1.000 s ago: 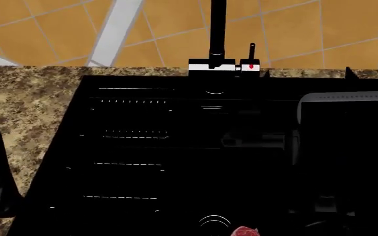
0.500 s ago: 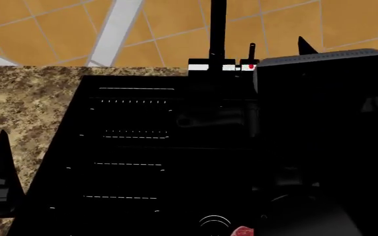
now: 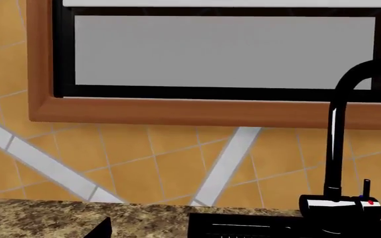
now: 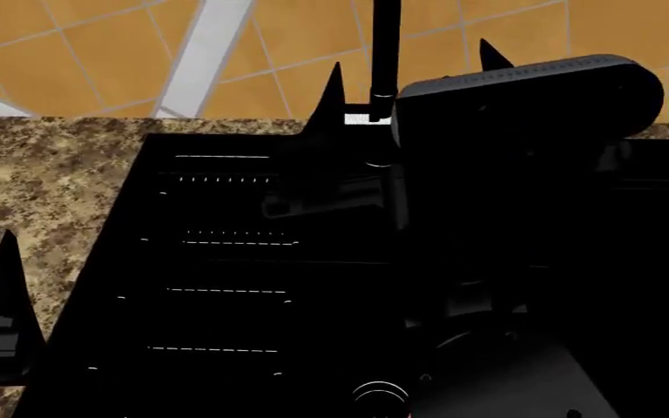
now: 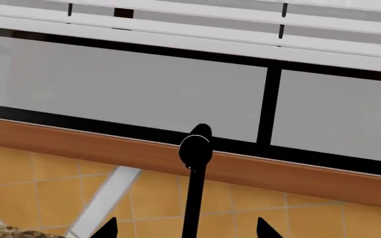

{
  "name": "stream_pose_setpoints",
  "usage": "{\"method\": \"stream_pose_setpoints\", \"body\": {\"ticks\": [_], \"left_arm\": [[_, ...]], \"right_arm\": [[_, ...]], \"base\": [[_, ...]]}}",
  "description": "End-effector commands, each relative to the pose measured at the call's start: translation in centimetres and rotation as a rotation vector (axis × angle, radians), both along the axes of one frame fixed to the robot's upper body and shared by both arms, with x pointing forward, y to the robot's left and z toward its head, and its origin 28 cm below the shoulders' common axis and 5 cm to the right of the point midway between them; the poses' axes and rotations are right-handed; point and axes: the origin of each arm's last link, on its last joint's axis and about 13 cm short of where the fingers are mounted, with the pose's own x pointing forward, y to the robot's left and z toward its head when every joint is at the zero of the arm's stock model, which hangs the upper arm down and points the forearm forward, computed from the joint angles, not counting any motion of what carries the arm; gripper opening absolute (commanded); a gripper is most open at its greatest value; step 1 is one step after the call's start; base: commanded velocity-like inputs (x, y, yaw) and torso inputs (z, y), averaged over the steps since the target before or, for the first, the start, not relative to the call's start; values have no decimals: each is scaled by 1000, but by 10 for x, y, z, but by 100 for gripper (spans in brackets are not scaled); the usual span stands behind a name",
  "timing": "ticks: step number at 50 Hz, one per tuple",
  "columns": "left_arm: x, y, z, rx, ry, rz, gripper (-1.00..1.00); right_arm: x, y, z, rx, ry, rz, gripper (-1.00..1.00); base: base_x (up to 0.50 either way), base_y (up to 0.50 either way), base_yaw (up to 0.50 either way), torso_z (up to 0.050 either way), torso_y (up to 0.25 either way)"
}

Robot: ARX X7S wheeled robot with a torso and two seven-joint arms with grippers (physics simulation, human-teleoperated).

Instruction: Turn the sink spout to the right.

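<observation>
The sink spout [image 4: 383, 52] is a thin black pipe rising at the back rim of the big black sink [image 4: 219, 261]. My right gripper [image 4: 414, 70] is open at the spout, one pointed fingertip on each side of the pipe, apart from it. Its dark body hides the spout's base and the lever. In the right wrist view the spout [image 5: 194, 198] stands midway between the fingers of the right gripper [image 5: 186, 230]. In the left wrist view the spout [image 3: 336, 144] curves over its glossy base [image 3: 339, 208]. My left gripper [image 3: 190, 233] hangs open over the counter left of the sink.
A speckled granite counter [image 4: 44, 174] surrounds the sink. An orange tiled wall [image 4: 91, 52] rises behind it, with a wood-framed window [image 3: 210, 54] above. A short lever with a red dot [image 3: 368, 191] stands beside the spout.
My right gripper has risen from over the basin and moved left and back to the spout, now straddling the pipe and covering base and lever. The left arm has barely moved.
</observation>
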Motion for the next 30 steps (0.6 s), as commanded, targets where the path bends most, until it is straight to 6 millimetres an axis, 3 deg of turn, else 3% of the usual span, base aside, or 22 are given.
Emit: {"method": "stream_pose_setpoints", "body": {"ticks": [1,30], "left_arm": [[0,0,0,0,0,0,100],[2,-1,-3,1,27,2,100]], "right_arm": [[0,2,2,-2,-3,7,100],[41,6,-5,108,4,-23,100]], "base": [[0,0,0,0,0],[0,0,0,0,0]]}}
